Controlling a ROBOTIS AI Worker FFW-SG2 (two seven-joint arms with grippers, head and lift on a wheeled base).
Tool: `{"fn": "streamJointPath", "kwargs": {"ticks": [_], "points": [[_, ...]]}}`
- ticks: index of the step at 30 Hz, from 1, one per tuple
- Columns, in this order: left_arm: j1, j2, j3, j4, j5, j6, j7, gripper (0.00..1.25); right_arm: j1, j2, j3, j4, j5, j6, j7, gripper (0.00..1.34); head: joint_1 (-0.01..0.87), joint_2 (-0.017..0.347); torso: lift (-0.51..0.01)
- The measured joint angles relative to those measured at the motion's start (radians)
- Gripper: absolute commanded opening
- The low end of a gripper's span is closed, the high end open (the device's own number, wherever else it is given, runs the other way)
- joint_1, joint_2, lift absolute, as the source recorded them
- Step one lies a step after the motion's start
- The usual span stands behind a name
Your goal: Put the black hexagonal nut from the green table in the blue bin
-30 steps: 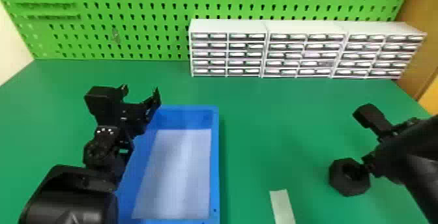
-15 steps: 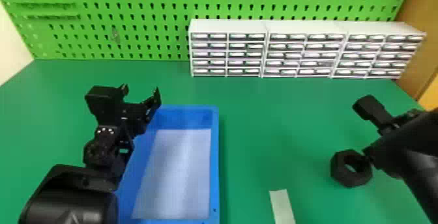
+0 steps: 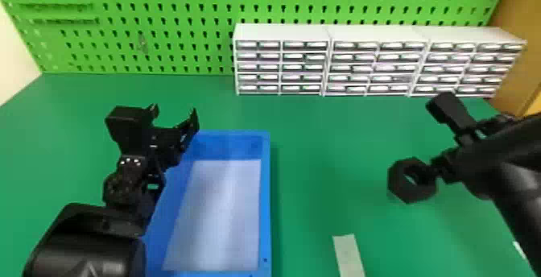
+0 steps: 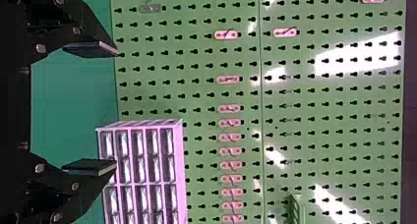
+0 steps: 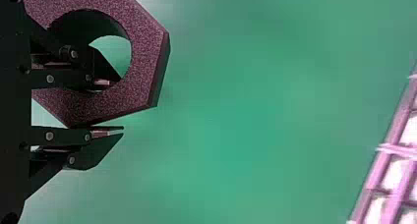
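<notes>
1. Against the earlier frames, we found the hexagonal nut (image 3: 399, 185) and the right claw (image 3: 434, 171) farther up the head view, toward the pegboard (image 3: 169, 50), and slightly nearer the blue bin (image 3: 266, 199). The left claw (image 3: 175, 111) had kept its place by the bin's far left corner.
2. In the right wrist view we saw the right claw (image 5: 118, 106) pinching the nut's wall, one finger through the hole, the other along the outside. The nut appeared lifted off the counter (image 3: 322, 167), well to the right of the bin.
3. We noted the left claw's fingers spread, with nothing between them.
4. The nut was thick, six-sided and round-holed, its face grainy and speckled. The bin was rectangular, with a smooth white base (image 3: 221, 211).
5. The left arm hid part of the bin's left wall; the bin's near end was cut off. Part of the nut lay behind the right claw. We could not tell its height above the counter.
</notes>
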Motion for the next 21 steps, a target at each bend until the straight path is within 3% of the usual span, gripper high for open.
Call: {"fn": "streamJointPath", "kwargs": {"ticks": [14, 21], "points": [[-0.003, 0.000, 0.001, 0.000, 0.000, 0.000, 0.000, 0.80, -0.060, 0.100, -0.026, -0.024, -0.221, -0.097, -0.094, 0.25, 0.686, 0.052, -0.097], [-0.002, 0.000, 0.003, 0.000, 0.001, 0.000, 0.000, 0.80, -0.074, 0.152, -0.035, -0.024, -0.342, -0.166, -0.174, 0.25, 0.686, 0.052, -0.097]]}}
